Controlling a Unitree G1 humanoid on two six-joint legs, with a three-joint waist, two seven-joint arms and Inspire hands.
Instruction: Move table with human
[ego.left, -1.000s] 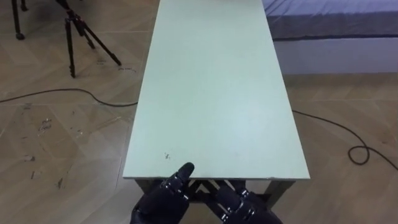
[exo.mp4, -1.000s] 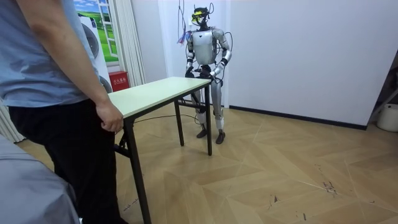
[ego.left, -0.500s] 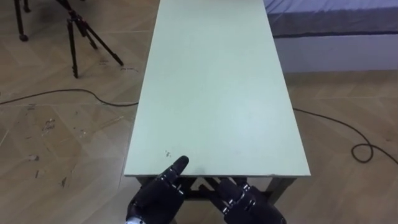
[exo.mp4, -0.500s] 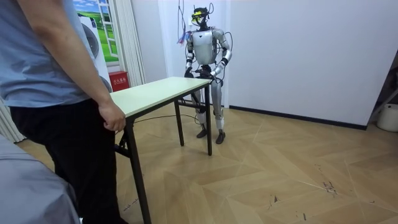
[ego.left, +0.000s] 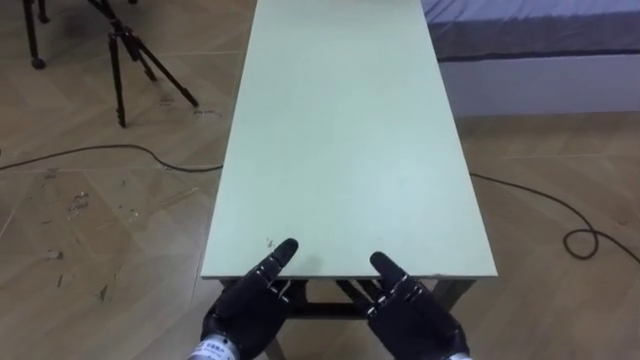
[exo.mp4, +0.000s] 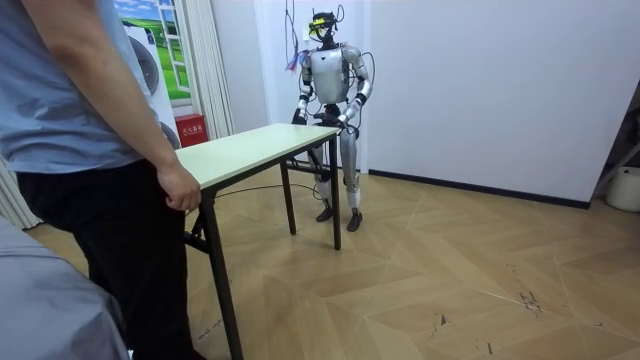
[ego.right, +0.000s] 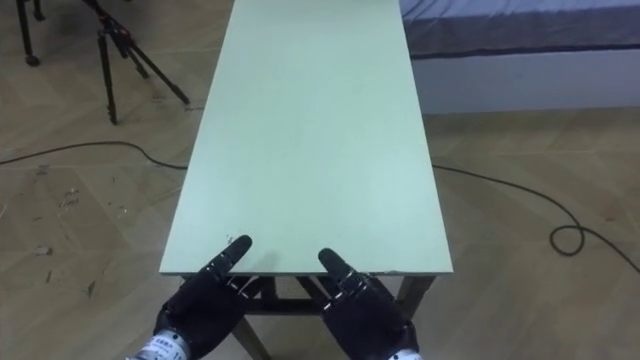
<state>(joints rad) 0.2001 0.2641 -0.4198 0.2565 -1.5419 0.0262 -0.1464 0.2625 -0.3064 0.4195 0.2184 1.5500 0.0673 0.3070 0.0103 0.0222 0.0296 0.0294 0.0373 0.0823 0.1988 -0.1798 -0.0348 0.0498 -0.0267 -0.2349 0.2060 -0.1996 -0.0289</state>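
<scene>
Left eye view, table: one long pale-green table (ego.left: 345, 140) runs straight ahead, its near short edge at the robot's hands.
Left eye view, hands: two. The left hand (ego.left: 245, 305) and right hand (ego.left: 415, 315) each lay a straight thumb on top; what is below the edge cannot be told.
Left eye view, surroundings: one tripod (ego.left: 130, 50) to the left, two floor cables (ego.left: 100, 150), one bed (ego.left: 530, 30) to the far right.
Room view, person: one person (exo.mp4: 90, 150), with a hand (exo.mp4: 180, 188) at the table's opposite end; the robot stands upright.
Right eye view, hands: apart, mid-edge.

The desk (ego.left: 340, 130) is cut off at its far end by the eye views' top edge. The forward parts of the left robot hand (ego.left: 245, 308) and right robot hand (ego.left: 415, 316) are hidden beneath its near edge. The tripod (ego.left: 118, 45) is cropped above.
</scene>
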